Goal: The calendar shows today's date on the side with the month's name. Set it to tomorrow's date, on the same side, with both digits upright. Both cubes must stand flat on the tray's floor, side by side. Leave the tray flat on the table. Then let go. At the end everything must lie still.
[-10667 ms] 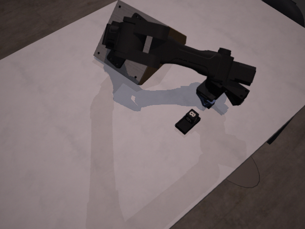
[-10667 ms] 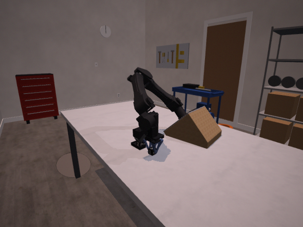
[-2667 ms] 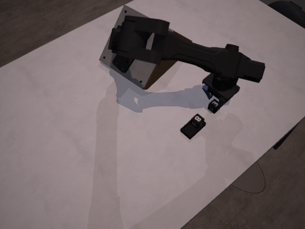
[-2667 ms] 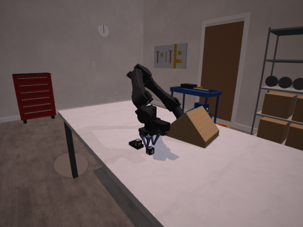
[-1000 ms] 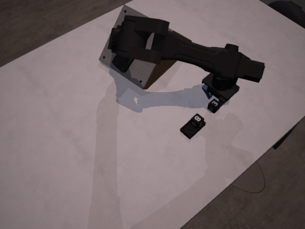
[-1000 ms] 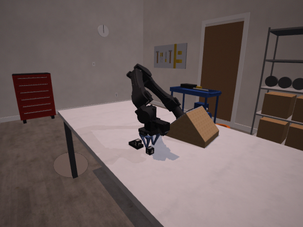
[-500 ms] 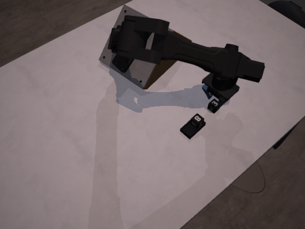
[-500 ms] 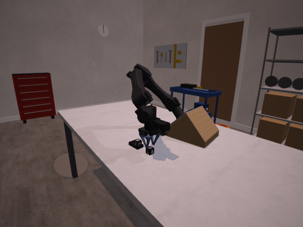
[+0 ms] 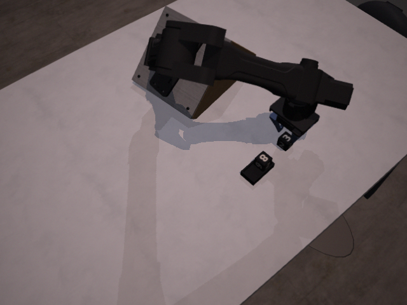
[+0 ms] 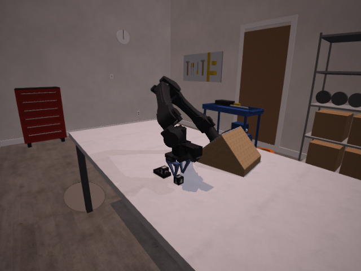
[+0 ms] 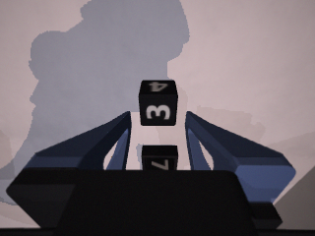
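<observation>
A black cube (image 9: 285,140) with a white 3 on top stands on the table, outside the tray; it also shows in the side view (image 10: 178,179) and the wrist view (image 11: 157,103), where a 4 is on its far face. My gripper (image 11: 157,117) hovers right over it, its blue fingers open with a gap on each side of the cube and touching nothing. The black tray (image 9: 257,169) lies flat a short way off and holds one cube (image 9: 264,159) with an 8 on top at one end. The tray's other slot is empty.
A brown wedge-shaped block (image 10: 231,151) that carries the arm's base stands behind the gripper. The table's edge (image 9: 361,197) runs well away from the tray and the loose cube.
</observation>
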You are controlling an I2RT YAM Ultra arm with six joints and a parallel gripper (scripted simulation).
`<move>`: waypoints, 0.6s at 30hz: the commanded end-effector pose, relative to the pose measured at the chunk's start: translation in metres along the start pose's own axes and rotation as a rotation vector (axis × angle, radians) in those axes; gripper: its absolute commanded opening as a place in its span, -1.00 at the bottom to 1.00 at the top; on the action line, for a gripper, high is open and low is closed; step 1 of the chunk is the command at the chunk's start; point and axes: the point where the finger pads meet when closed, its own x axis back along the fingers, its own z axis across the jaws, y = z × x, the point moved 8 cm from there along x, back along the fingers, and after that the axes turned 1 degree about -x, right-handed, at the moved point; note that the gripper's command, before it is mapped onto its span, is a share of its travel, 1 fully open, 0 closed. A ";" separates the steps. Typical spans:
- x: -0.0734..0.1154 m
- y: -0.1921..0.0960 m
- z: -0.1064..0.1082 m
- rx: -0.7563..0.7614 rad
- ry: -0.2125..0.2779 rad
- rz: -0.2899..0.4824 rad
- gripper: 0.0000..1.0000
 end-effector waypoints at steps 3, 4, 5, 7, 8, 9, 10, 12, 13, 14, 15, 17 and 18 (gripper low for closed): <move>0.004 0.001 -0.001 0.000 -0.010 -0.004 -0.07; 0.004 0.001 -0.001 0.000 -0.010 -0.004 -0.07; 0.004 0.001 -0.001 0.000 -0.010 -0.004 -0.07; 0.004 0.001 -0.001 0.000 -0.010 -0.004 -0.07; 0.003 0.001 -0.001 0.000 -0.010 -0.004 -0.07; 0.003 0.001 -0.001 0.000 -0.010 -0.004 -0.07; 0.003 0.001 -0.001 0.000 -0.010 -0.004 -0.07; 0.002 0.001 -0.001 0.000 -0.010 -0.004 -0.07; 0.001 0.001 -0.001 0.000 -0.010 -0.004 -0.07; 0.000 0.001 -0.001 0.000 -0.010 -0.004 -0.07; -0.001 0.001 -0.001 0.000 -0.010 -0.004 -0.07; -0.004 0.001 -0.001 0.000 -0.010 -0.004 -0.07; -0.006 0.001 -0.001 0.000 -0.010 -0.004 -0.07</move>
